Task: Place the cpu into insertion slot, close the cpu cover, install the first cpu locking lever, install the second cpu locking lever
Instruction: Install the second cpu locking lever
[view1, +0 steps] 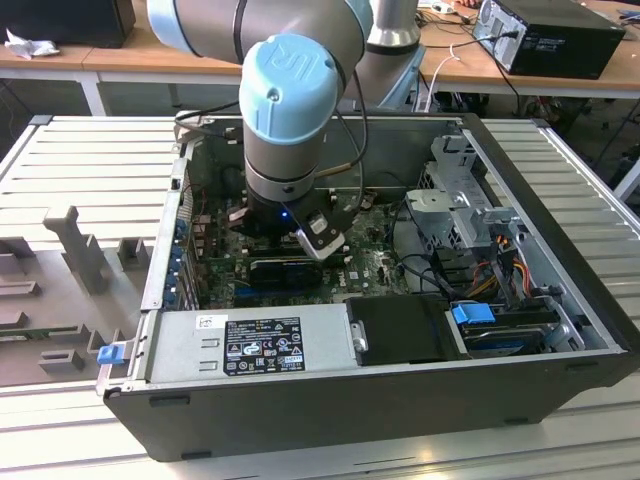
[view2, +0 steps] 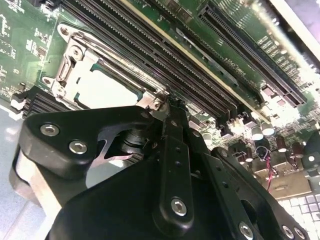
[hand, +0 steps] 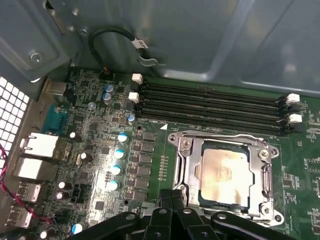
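Observation:
The cpu (hand: 225, 175), a pale silvery-beige square, lies seated in the insertion slot (hand: 225, 146) on the green motherboard. The cpu cover (hand: 182, 150), a silver frame with a square window, lies flat over it. My gripper (hand: 172, 196) is shut, its black fingertips pressed together, just off the socket's edge at a corner of the cover. In the second wrist view the gripper (view2: 169, 102) points at that same corner, with the cpu (view2: 107, 90) and the cpu cover (view2: 75, 60) just beyond its tip. In the exterior view the arm's wrist (view1: 285, 150) reaches down into the open computer case.
Long black memory slots (hand: 210, 107) run close beside the socket. Capacitors (hand: 117, 155) and rear ports (hand: 35, 150) stand on the other side. A grey power supply box (view1: 250, 340), a drive cage (view1: 465, 200) and loose cables (view1: 420, 265) crowd the case around the arm.

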